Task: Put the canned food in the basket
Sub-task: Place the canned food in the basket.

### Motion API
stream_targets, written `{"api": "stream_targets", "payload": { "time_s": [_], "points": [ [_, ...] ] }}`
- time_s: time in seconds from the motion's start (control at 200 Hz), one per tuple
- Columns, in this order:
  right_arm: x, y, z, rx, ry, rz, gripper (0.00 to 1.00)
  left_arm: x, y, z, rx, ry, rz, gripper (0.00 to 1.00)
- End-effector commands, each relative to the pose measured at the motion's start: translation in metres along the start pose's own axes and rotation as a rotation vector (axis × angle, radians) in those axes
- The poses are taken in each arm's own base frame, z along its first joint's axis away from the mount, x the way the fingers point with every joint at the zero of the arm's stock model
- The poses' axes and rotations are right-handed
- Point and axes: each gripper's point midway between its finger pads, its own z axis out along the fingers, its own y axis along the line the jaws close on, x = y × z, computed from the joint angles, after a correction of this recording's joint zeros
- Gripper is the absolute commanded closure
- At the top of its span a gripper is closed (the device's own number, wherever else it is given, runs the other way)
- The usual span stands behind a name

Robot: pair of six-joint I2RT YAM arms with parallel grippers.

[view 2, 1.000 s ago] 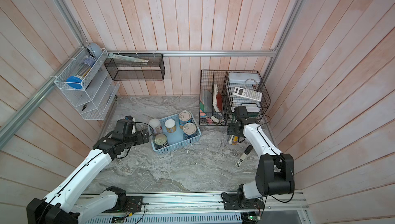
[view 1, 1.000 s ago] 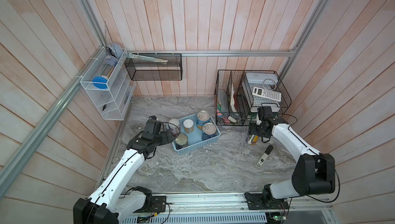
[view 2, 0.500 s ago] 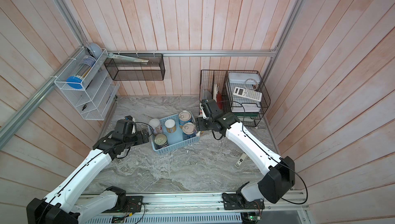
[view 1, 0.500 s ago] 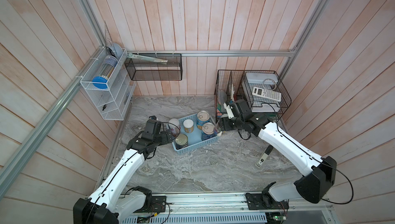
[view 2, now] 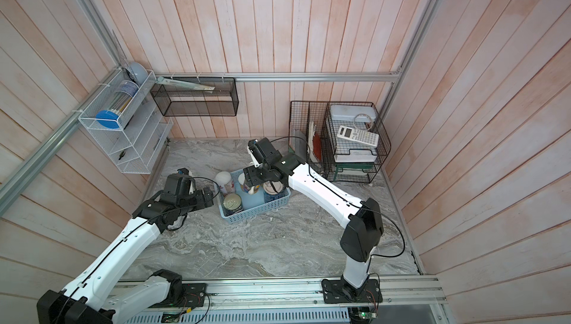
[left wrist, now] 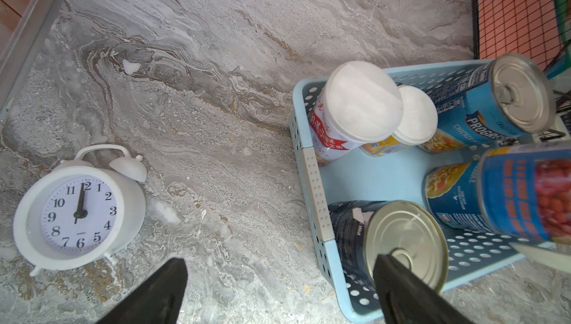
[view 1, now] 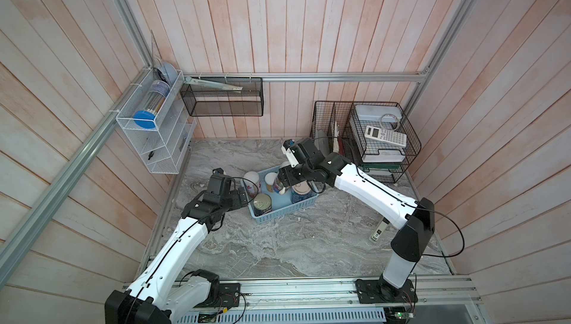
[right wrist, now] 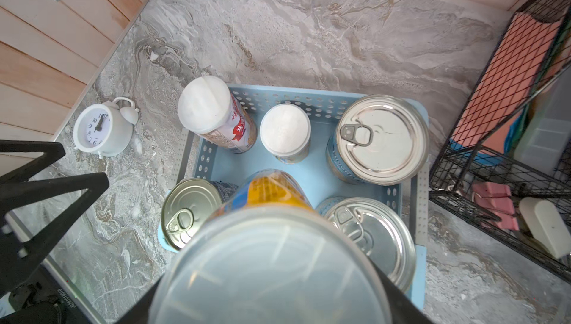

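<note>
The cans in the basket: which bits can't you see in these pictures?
- Held can: right wrist view, so close its lid is blurred, and it hides the basket floor beneath.
- Dark-labelled can: left wrist view, a finger of the left gripper covers its rim.
- Can labels: both top views, too small to read.

Your light-blue perforated basket [right wrist: 321, 98] holds five upright cans. A tall white-lidded can [right wrist: 205, 106] with a red-and-white label stands in one corner, and a short white-lidded can [right wrist: 285, 129] stands beside it. One blue-labelled pull-tab can [right wrist: 381, 138], a second blue-labelled can [right wrist: 374, 232] and a dark-labelled can [right wrist: 188, 211] fill three more places. A sixth can [right wrist: 272, 263], labelled yellow and blue, is held over the middle gap.
</note>
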Motion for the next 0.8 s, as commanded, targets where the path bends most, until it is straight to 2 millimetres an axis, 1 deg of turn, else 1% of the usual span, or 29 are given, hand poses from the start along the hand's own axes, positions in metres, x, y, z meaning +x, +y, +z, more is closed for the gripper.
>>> {"api": "stream_targets", "payload": {
  "time_s": [0.0,0.18,0.315,0.575,0.62,0.795],
  "points": [
    [-0.029,0.012,-0.007,-0.033,-0.092,-0.027,0.46,0.001,0.006,-0.001,-0.018,-0.009,-0.021,0.0],
    [-0.022,0.005,0.014,0.007,-0.074,-0.064,0.45,0.003,0.003,-0.001,0.016,-0.018,-0.065,0.0],
    [-0.015,0.007,0.029,0.012,-0.046,-0.091,0.45,0.004,0.003,-0.001,0.021,-0.027,-0.09,0.0],
    [0.015,0.005,0.058,0.035,0.047,-0.12,0.45,0.01,0.008,0.004,0.001,-0.018,-0.127,0.0],
    [0.021,0.008,0.063,0.026,0.065,-0.129,0.44,0.01,0.009,0.005,-0.004,-0.017,-0.13,0.0],
    [0.036,0.008,0.076,0.029,0.12,-0.145,0.4,0.014,0.006,0.01,0.017,-0.008,-0.155,0.0]
  ]
}}
